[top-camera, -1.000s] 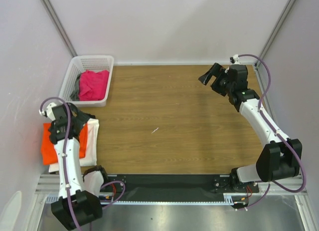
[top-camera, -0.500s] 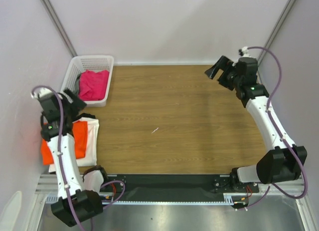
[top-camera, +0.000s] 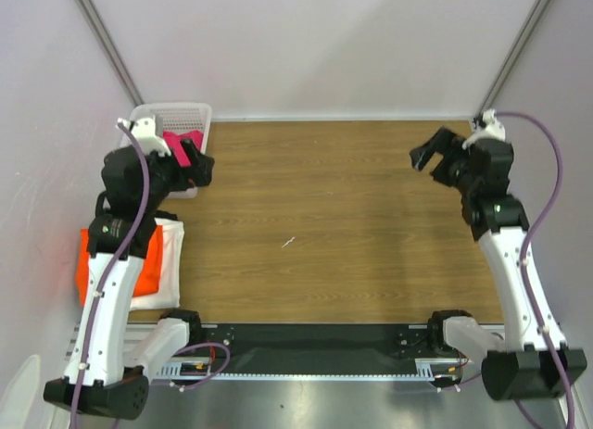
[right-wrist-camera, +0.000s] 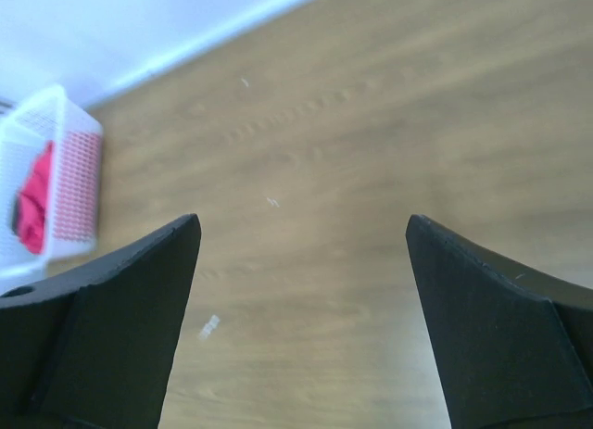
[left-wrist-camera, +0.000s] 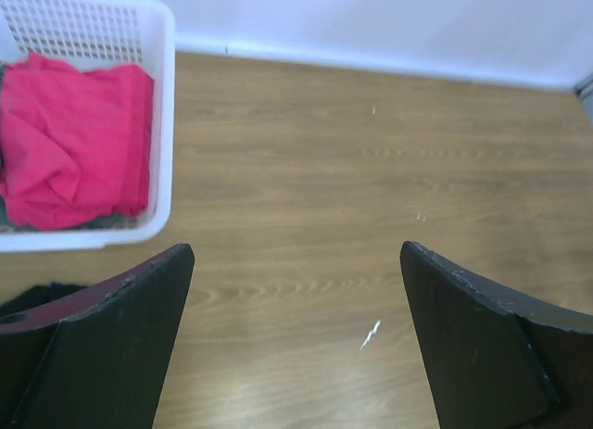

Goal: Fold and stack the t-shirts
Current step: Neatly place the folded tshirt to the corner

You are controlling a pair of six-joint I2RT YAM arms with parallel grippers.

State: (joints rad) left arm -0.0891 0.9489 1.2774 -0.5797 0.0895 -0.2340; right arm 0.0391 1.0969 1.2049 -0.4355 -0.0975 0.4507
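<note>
T-shirts, position: orange shirt (top-camera: 146, 265) lies folded flat on a white shirt (top-camera: 172, 250) at the left edge of the worktop, toward the near-left corner. The left arm's links cover the pile's middle. Pink shirt (left-wrist-camera: 76, 144) sits bunched in the white basket (left-wrist-camera: 165, 95) at the far-left corner. Something greyish shows under it, too little to identify.

Left gripper (top-camera: 190, 157) hangs just beside the basket's near-right corner, fingers wide apart, nothing between them. Right gripper (top-camera: 432, 150) hovers near the right edge toward the far-right corner, fingers likewise spread and empty, bare wood below.

Handling, judged:
- The pink shirt looks light, limp and crumpled. It will drape and stretch rather than hold shape.
- Best hold is probably a pinch on a raised fold near the top of the heap, deep enough to trap cloth rather than skim it.
- Lift high before travelling, since a trailing hem may catch the lattice wall and drag the light basket.
- For spreading, one gripper at each shoulder or hem corner seems sensible.

Judged step: reach for the next shirt.
</note>
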